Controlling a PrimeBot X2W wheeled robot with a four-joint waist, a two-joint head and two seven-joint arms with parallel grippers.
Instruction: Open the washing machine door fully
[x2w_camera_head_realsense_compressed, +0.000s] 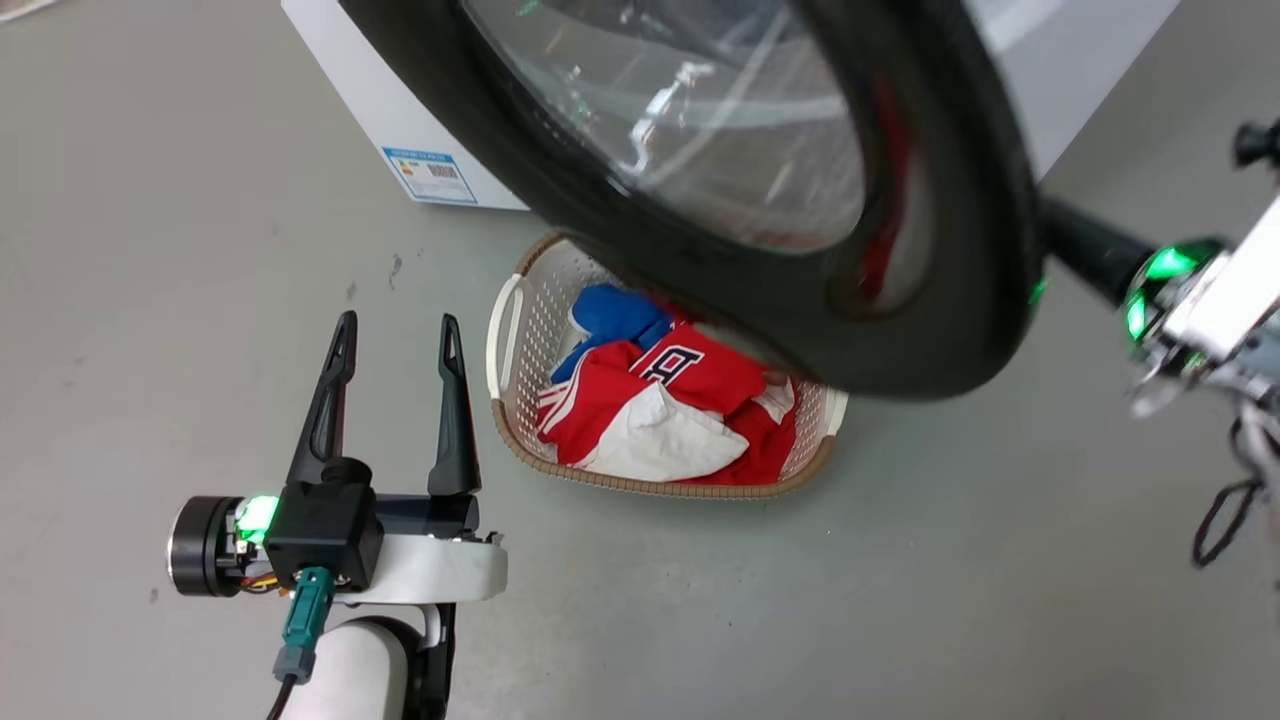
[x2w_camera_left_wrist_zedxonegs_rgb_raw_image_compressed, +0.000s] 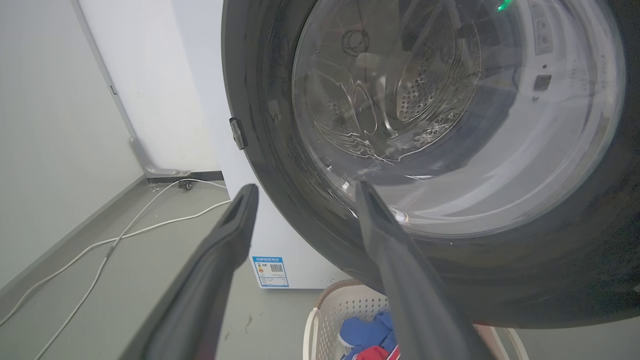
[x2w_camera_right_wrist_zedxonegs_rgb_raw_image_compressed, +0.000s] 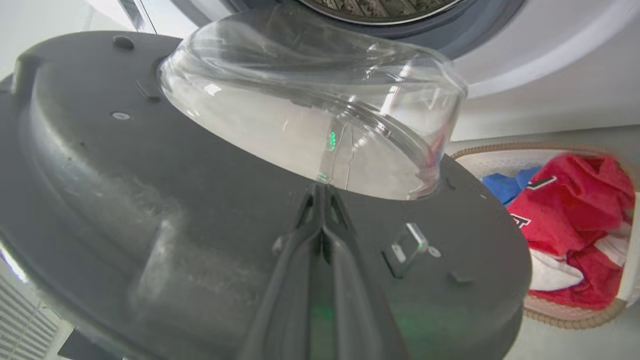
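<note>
Washing machine door (x2w_camera_head_realsense_compressed: 700, 150), blue-bordered label (x2w_camera_head_realsense_compressed: 430, 175) beyond

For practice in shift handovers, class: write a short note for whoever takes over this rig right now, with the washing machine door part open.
Left gripper: open, holding nothing, beside the laundry basket.
Right gripper: fingers shut together, lying against the inner face of the washing machine door, tips near its glass bowl.
Done: door unlatched, swung out over the basket.
Left: push it on until fully open.
</note>
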